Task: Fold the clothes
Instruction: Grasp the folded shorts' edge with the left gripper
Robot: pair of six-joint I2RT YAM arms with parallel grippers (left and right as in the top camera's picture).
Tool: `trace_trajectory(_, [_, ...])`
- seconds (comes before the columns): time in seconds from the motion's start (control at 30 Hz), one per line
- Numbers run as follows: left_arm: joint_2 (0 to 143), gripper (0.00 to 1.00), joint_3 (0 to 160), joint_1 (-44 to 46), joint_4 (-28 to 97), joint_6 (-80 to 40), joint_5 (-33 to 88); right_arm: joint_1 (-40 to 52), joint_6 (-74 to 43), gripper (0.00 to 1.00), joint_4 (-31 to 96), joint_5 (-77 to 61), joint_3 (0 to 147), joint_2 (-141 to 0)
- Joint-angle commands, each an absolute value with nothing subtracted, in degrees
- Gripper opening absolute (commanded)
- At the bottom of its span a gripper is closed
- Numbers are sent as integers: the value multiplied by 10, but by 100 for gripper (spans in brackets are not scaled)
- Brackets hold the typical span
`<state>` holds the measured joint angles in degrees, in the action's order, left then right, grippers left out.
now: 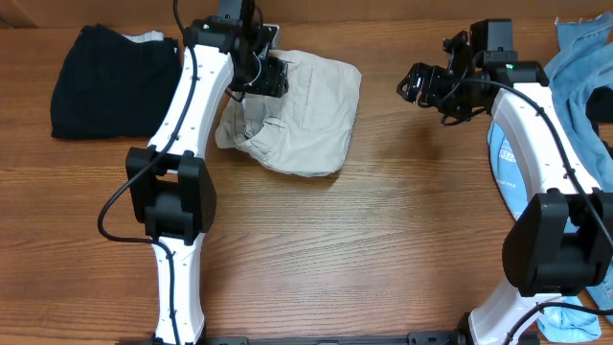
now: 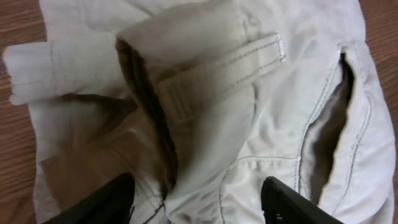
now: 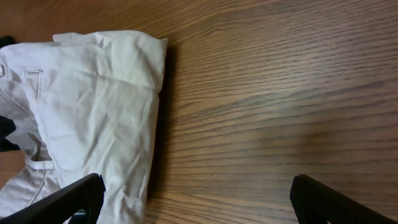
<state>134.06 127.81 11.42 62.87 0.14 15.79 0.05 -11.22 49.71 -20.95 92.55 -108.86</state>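
The pale beige shorts (image 1: 308, 113) lie bunched and partly folded on the table at the back centre. My left gripper (image 1: 265, 79) hovers over their upper left part. In the left wrist view the shorts (image 2: 273, 124) fill the frame, with a belt loop, a pocket opening and a raised fold of waistband. My left gripper (image 2: 196, 208) is open, its fingers either side of that fold. My right gripper (image 1: 420, 84) is open and empty, apart from the shorts to their right. In the right wrist view my right gripper (image 3: 196, 199) is over bare wood, with the shorts (image 3: 93, 106) at the left.
A black folded garment (image 1: 110, 81) lies at the back left. Blue denim (image 1: 584, 72) and a light-blue garment (image 1: 508, 163) lie along the right edge under the right arm. The wooden table (image 1: 364, 240) stretches towards the front.
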Motion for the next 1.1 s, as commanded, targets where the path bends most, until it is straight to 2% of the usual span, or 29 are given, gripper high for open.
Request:
trace_trajectory(0.0, [1351,66,1280,117,625,0,157,2,-100,100,494,-204,927,-1069])
trace_trajectory(0.03, [1361,62,1280,120,625,0,169,3,-100,100,494,-204,927,-1069])
trace_trajectory(0.07, [1372,55,1280,122,625,3,179,2,-100,100,494,-203,927,-1069])
trace_trajectory(0.17, [1398,4,1280,124,621,2,196,2,-95,100,498,-191,927,-1069])
trace_trajectory(0.27, [1385,4,1290,119,625,0,196,3,-91,100,498,-191,927,-1069])
trace_trajectory(0.5, [1251,4,1325,89,725,6,186,3,-91,100,499,-191,926,-1069])
trace_trajectory(0.67, [1261,4,1309,85,828,20,85,3,-91,100,499,-191,926,-1069])
trace_trajectory(0.8, [1272,4,1230,77,788,19,38,3,-84,100,506,-191,926,-1069])
trace_trajectory(1.0, [1272,4,1093,14,635,11,12,3,-70,100,515,-191,926,-1069])
trace_trajectory(1.03, [1272,22,1078,3,611,11,10,3,-70,100,515,-191,926,-1069])
trace_trajectory(1.07, [1272,68,1077,-1,606,10,11,3,-70,100,515,-191,926,-1069])
